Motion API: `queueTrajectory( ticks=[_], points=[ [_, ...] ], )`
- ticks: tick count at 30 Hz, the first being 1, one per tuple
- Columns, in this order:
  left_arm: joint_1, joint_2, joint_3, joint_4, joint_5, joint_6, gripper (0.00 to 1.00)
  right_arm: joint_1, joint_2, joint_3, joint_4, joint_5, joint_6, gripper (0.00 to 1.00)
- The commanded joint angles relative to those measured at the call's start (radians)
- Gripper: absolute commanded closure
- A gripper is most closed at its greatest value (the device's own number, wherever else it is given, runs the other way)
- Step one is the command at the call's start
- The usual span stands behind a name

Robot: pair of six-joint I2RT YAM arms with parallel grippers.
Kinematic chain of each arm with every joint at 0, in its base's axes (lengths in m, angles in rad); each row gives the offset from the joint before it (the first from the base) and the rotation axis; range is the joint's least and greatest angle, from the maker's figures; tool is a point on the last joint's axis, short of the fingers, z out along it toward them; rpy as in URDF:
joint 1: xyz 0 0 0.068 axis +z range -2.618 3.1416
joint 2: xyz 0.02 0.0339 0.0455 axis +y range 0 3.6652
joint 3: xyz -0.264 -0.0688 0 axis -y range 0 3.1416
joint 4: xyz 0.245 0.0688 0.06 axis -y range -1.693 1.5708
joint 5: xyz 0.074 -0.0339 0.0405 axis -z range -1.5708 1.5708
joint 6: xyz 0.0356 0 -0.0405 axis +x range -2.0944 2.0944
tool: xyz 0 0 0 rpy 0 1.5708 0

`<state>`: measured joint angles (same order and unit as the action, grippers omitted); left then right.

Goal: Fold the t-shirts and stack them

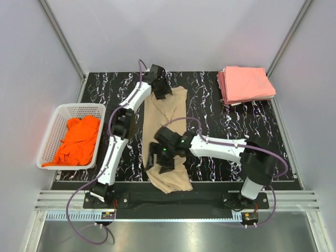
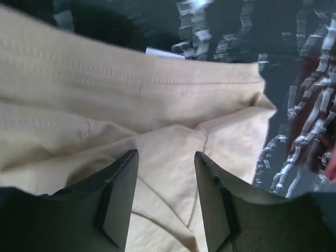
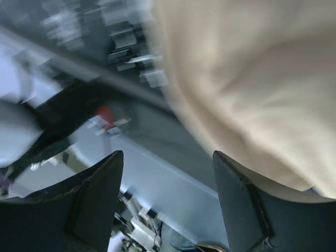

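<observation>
My left fingers [image 1: 160,92] stand open over the far end of the tan shirt [image 1: 170,113], which lies lengthwise on the counter [image 1: 220,131]; my right fingers [image 1: 159,160] are open at its near end.

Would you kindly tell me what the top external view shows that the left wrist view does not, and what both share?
Only top external: the white plastic lattice basket holding the bright orange t-shirt, and the right gripper over the cloth's near end. Only left wrist: the stitched hem seam close up. Both: the tan cloth t-shirt, the left gripper with jaws apart, and the black marbled table.
</observation>
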<state>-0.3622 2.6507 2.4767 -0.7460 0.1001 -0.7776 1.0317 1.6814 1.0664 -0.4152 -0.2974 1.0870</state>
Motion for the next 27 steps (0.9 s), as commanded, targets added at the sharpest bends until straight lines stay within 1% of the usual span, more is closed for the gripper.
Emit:
queueTrajectory(
  ticks=[1,2,3,4,5,7,8,9,10,11,12,13,14,15,16,17,18,19,20,21,22,23,24,25,27],
  points=[
    [-0.011,-0.003,0.075,-0.073,0.151,0.110,0.46,0.051,-0.002,0.277,-0.149,0.001,-0.016,0.23],
    [-0.012,-0.111,0.000,0.009,0.159,0.123,0.43,0.050,-0.014,0.291,-0.192,0.062,-0.035,0.22],
    [-0.011,-0.170,-0.078,0.054,0.162,0.136,0.42,0.041,-0.026,0.300,-0.207,0.095,-0.045,0.21],
    [-0.008,-0.223,-0.198,0.107,0.165,0.174,0.40,0.012,-0.050,0.297,-0.217,0.119,-0.068,0.21],
    [-0.004,-0.310,-0.232,0.111,0.164,0.196,0.38,-0.014,-0.058,0.291,-0.218,0.130,-0.084,0.21],
    [0.012,-0.385,-0.303,0.108,0.167,0.236,0.35,-0.073,-0.063,0.290,-0.224,0.116,-0.146,0.22],
    [0.022,-0.459,-0.327,0.105,0.170,0.239,0.34,-0.138,-0.060,0.294,-0.224,0.106,-0.172,0.22],
    [0.032,-0.497,-0.355,0.103,0.170,0.239,0.33,-0.163,-0.054,0.315,-0.226,0.106,-0.202,0.23],
    [0.061,-0.535,-0.411,0.102,0.170,0.235,0.33,-0.189,-0.034,0.331,-0.226,0.107,-0.267,0.24],
    [0.074,-0.611,-0.447,0.102,0.167,0.233,0.33,-0.223,-0.020,0.352,-0.226,0.107,-0.301,0.24],
    [0.087,-0.650,-0.484,0.102,0.161,0.229,0.33,-0.238,0.001,0.401,-0.224,0.103,-0.335,0.25],
    [0.110,-0.690,-0.565,0.102,0.155,0.228,0.33,-0.251,0.056,0.429,-0.226,0.092,-0.393,0.25],
    [0.118,-0.765,-0.605,0.102,0.145,0.232,0.33,-0.260,0.089,0.458,-0.226,0.051,-0.415,0.25],
    [0.126,-0.797,-0.648,0.102,0.138,0.238,0.32,-0.287,0.121,0.513,-0.226,0.029,-0.430,0.26],
    [0.131,-0.833,-0.729,0.102,0.130,0.259,0.33,-0.300,0.183,0.536,-0.227,0.009,-0.447,0.28],
    [0.131,-0.895,-0.767,0.102,0.128,0.273,0.32,-0.314,0.213,0.556,-0.223,-0.027,-0.456,0.29],
    [0.131,-0.926,-0.848,0.102,0.127,0.287,0.32,-0.332,0.243,0.599,-0.221,-0.038,-0.458,0.30],
    [0.131,-0.958,-0.893,0.102,0.125,0.299,0.33,-0.344,0.305,0.622,-0.220,-0.049,-0.467,0.33],
    [0.131,-1.022,-0.938,0.102,0.121,0.304,0.33,-0.357,0.337,0.645,-0.217,-0.081,-0.473,0.33],
    [0.131,-1.055,-0.982,0.100,0.115,0.308,0.33,-0.376,0.368,0.688,-0.217,-0.101,-0.479,0.35],
    [0.131,-1.089,-1.072,0.102,0.109,0.307,0.33,-0.390,0.424,0.710,-0.217,-0.130,-0.480,0.35],
    [0.131,-1.156,-1.116,0.100,0.102,0.305,0.33,-0.400,0.451,0.727,-0.212,-0.149,-0.483,0.36],
    [0.131,-1.190,-1.197,0.102,0.095,0.302,0.33,-0.413,0.475,0.760,-0.206,-0.169,-0.486,0.37],
    [0.131,-1.254,-1.234,0.103,0.084,0.299,0.33,-0.436,0.524,0.777,-0.198,-0.201,-0.486,0.37],
    [0.131,-1.310,-1.326,0.103,0.053,0.308,0.34,-0.459,0.570,0.828,-0.195,-0.244,-0.489,0.38]
  ],
)
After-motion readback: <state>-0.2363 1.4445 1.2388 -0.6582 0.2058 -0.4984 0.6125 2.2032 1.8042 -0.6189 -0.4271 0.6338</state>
